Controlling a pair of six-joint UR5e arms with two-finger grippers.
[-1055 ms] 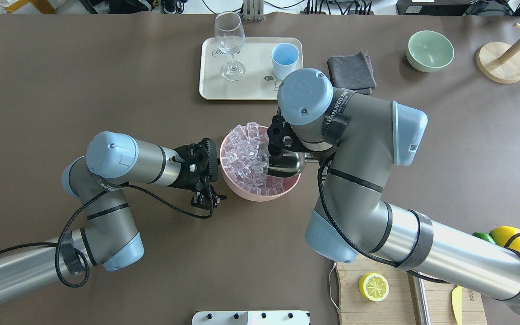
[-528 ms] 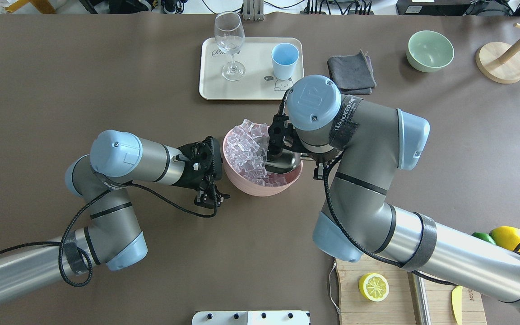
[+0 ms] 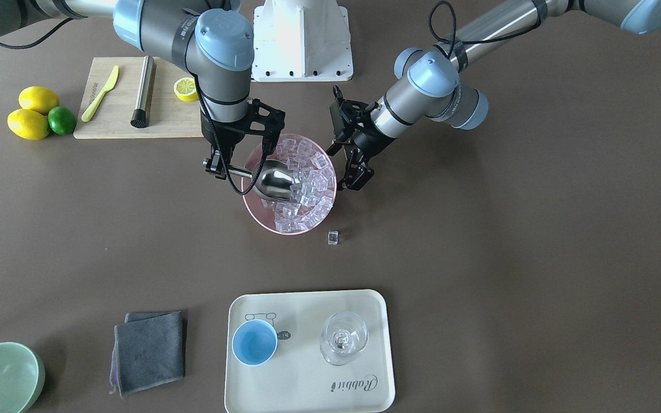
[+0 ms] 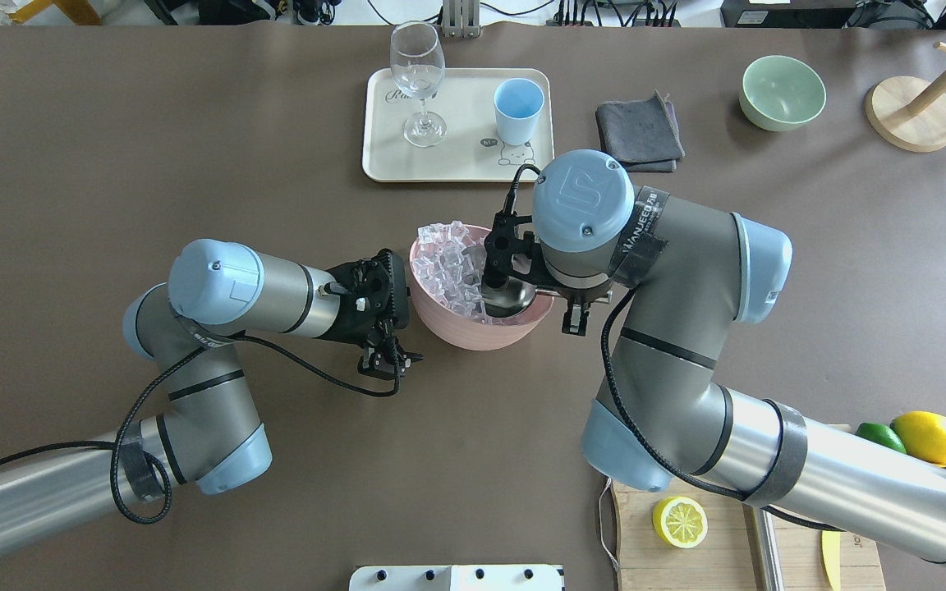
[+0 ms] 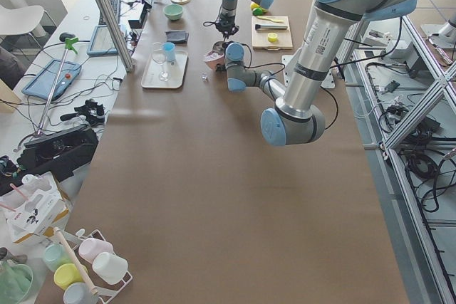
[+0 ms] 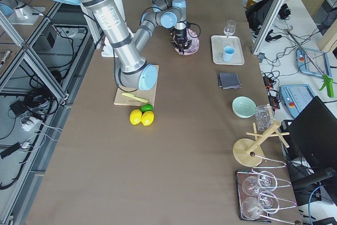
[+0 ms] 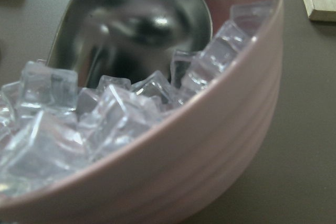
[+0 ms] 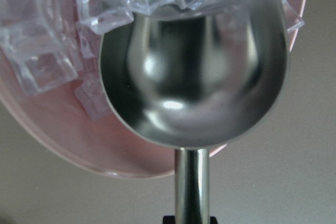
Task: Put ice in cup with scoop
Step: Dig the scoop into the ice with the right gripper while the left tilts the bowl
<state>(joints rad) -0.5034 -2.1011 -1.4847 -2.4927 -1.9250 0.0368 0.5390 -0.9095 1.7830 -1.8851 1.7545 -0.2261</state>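
Pink bowl (image 3: pixel 284 229) mid-counter (image 3: pixel 508 229), tipped. Cream tray (image 3: pixel 302 373) toward far edge from base, wine glass (image 3: pixel 343 337) upright on it. Grey cloth (image 3: pixel 148 351) folded beside tray, green bowl (image 3: pixel 0 378) beyond cloth. Wooden board (image 3: pixel 118 123) near base: yellow knife (image 3: pixel 101 92), steel cylinder (image 3: pixel 143 90), lemon half (image 3: pixel 185 88). Two lemons (image 3: pixel 28 124) and lime (image 3: pixel 62 120) touching, just off board. Wooden stand (image 4: pixel 912 111) at corner.

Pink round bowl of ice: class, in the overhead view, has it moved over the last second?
Yes. The pink round bowl has tipped, showing more of its outer wall, and has edged rightward relative to the fixed cream tray.
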